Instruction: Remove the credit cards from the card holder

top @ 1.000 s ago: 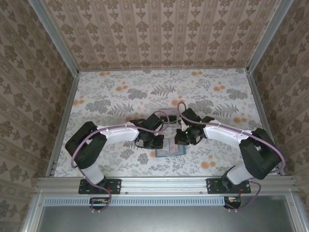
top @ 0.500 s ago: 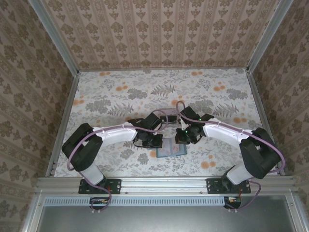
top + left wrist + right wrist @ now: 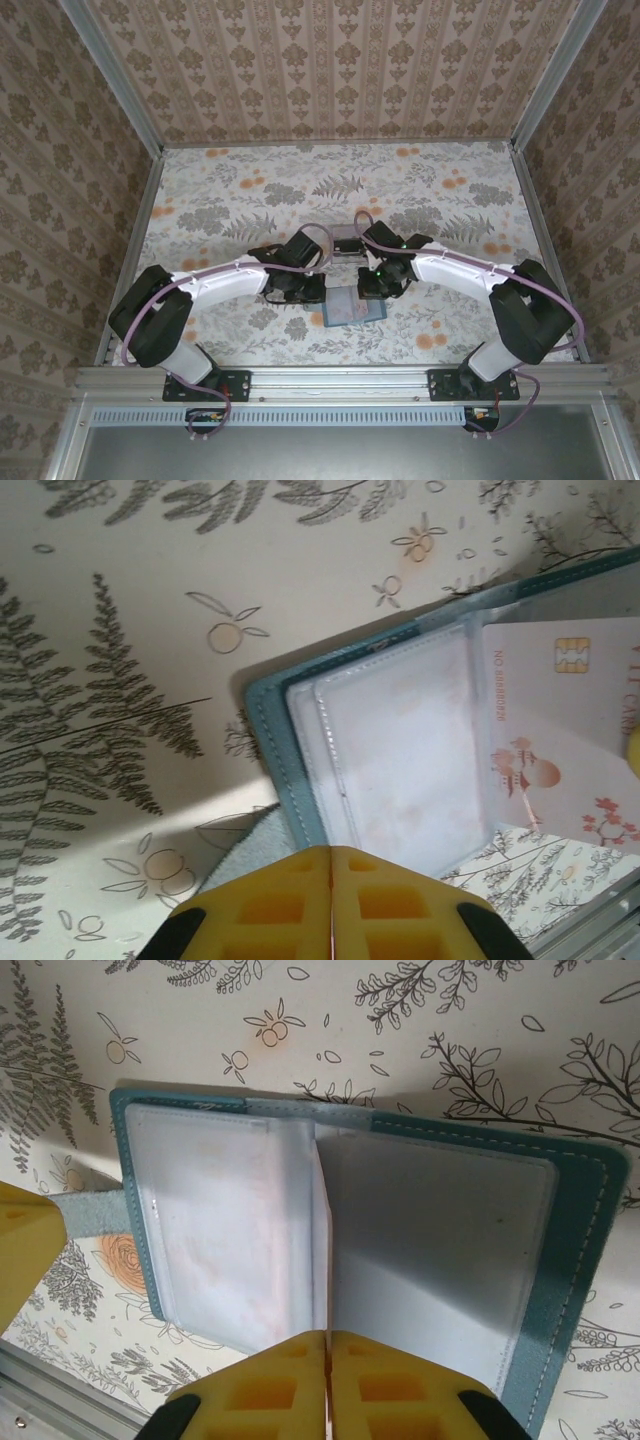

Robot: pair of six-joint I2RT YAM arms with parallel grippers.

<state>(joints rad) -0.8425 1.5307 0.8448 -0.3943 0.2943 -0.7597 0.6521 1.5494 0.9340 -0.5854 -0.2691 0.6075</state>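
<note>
The card holder (image 3: 352, 305) is laid open on the counter (image 3: 230, 200), close to the near edge. The left gripper (image 3: 331, 852) is clenched on nothing. A credit card (image 3: 560, 730), stood on edge over the spine, is pinched by the right gripper (image 3: 328, 1338). The card is judged thin, stiff and slick, best held by its free edge while the soft holder is pinned.
</note>
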